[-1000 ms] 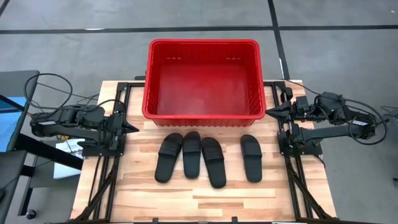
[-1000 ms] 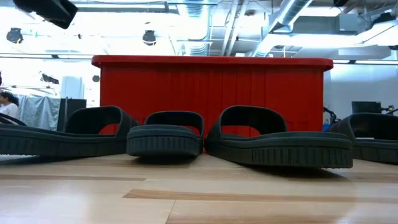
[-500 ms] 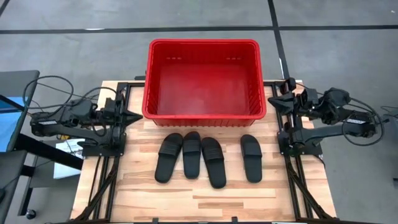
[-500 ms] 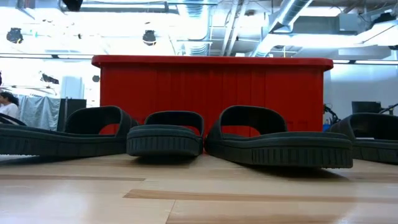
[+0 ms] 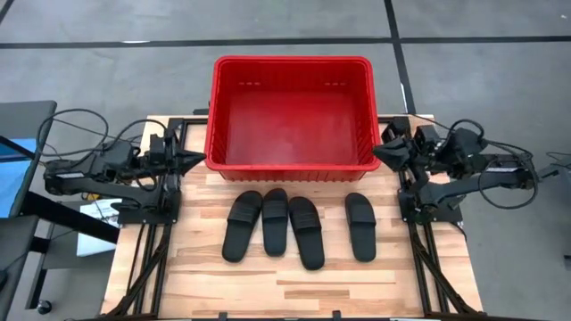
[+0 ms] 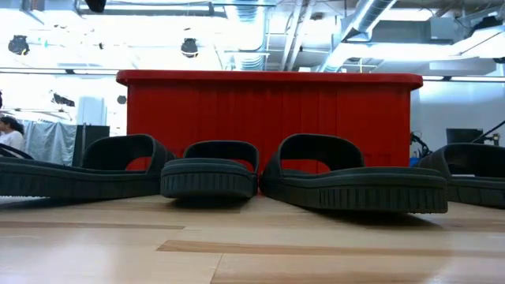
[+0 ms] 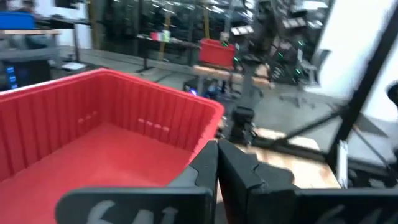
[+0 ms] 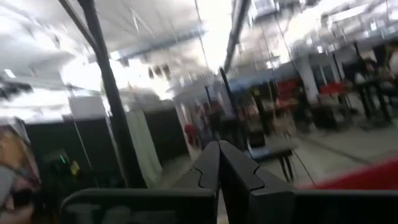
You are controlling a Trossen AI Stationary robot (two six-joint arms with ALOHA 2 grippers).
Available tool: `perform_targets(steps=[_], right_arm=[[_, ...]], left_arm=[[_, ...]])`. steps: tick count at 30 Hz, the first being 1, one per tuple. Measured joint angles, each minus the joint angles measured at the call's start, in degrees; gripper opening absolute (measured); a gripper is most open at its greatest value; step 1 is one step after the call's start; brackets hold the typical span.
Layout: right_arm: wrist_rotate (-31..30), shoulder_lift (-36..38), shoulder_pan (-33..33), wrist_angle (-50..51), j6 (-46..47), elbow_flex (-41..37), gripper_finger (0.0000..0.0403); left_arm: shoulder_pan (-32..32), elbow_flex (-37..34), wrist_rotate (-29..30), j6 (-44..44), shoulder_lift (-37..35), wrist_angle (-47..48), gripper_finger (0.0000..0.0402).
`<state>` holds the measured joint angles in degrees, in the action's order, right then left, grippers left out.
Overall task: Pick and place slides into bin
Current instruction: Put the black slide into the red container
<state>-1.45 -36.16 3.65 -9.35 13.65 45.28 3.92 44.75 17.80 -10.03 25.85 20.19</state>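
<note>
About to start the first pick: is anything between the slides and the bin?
Nothing visible. The four slides lie in a row on bare table directly in front of the empty bin; only its near wall must be cleared.

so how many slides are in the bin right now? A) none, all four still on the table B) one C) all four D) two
A: in the high view the bin shows only its bare red floor, and the four slides lie in a row on the table in front of it, with neither gripper holding one.
</note>
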Motion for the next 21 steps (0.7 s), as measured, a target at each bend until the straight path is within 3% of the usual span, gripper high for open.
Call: perform_targets(steps=[7,11,21], right_arm=[[-2.93,-0.63,-0.02,28.92,0.02,7.06,0.0],[-6.43,-3.49,-0.03,42.87,7.56,9.62,0.0],[-6.03,-9.95,2.02,63.36,30.84,9.79,0.0]], left_arm=[[0.0,-0.02,-0.15,1.54,1.09,1.12,0.0],[0.0,-0.02,-0.17,4.62,1.16,0.77,0.0],[0.0,-0.02,0.74,15.28,1.14,-2.11,0.0]])
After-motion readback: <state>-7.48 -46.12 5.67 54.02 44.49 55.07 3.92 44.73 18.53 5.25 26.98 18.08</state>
